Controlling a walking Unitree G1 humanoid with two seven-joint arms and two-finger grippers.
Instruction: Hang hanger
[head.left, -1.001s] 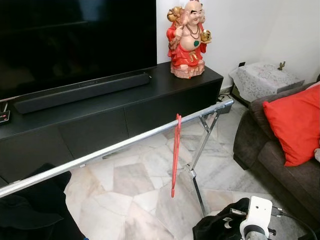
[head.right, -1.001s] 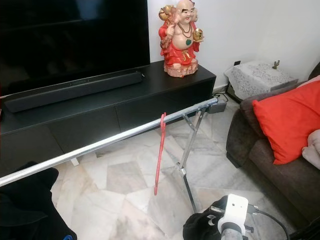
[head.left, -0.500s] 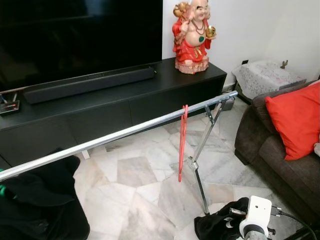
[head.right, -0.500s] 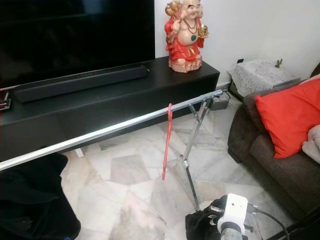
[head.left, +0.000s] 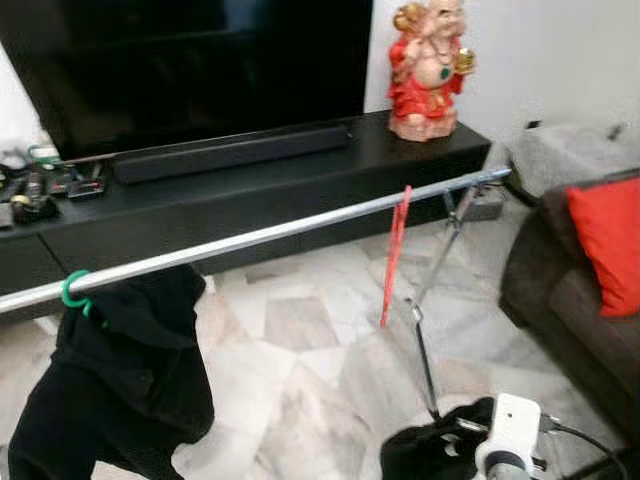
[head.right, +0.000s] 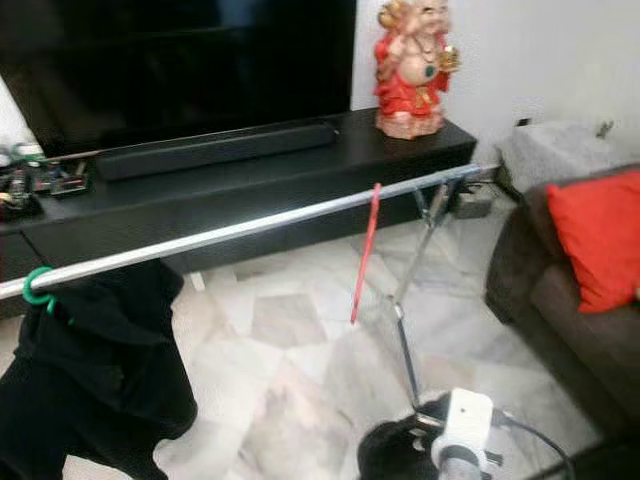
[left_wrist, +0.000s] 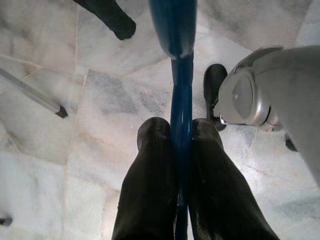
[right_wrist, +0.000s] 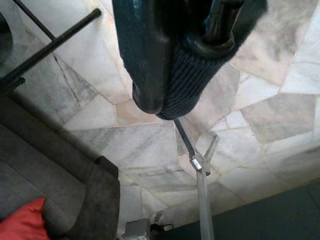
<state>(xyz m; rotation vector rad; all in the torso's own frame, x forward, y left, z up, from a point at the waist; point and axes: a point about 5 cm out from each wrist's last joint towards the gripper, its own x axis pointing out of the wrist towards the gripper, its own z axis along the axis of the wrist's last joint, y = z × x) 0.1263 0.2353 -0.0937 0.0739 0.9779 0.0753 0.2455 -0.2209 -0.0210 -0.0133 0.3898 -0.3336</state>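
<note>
- left gripper (left_wrist: 181, 131): both black fingers (left_wrist: 150, 175) pressed together on a blue hanger (left_wrist: 181, 90), thin blue bar runs between them, wider blue part beyond the tips; marble floor (left_wrist: 100, 100) below
- right gripper (right_wrist: 195, 30): dark fingers bunched up with a dark knit garment (right_wrist: 185, 75), ribbed cuff hanging off the tips; cannot tell if fingers are apart or closed
- right arm's white wrist unit (head.left: 508, 445) low in the head view, dark cloth bundle (head.left: 430, 455) just beside it
- blue hanger is held down low above the floor, not on the rail
- chrome rail (head.left: 270, 235) runs diagonally across the head view, up toward its crossed folding legs (head.left: 430, 300) on the right
- red hanger (head.left: 394, 255) hooked on the rail near that end, hanging edge-on
- green hanger hook (head.left: 72, 292) on the rail at the left, black garment (head.left: 130, 390) draped under it
- behind the rail: black TV cabinet (head.left: 300, 185), soundbar (head.left: 230, 155), big dark TV (head.left: 200, 70)
- red and gold Buddha figurine (head.left: 430, 70) on the cabinet's right end
- small clutter (head.left: 40, 185) on the cabinet's left end, blurred
- dark sofa (head.left: 570, 310) at right with red cushion (head.left: 610, 245)
- head views slightly blurred
</note>
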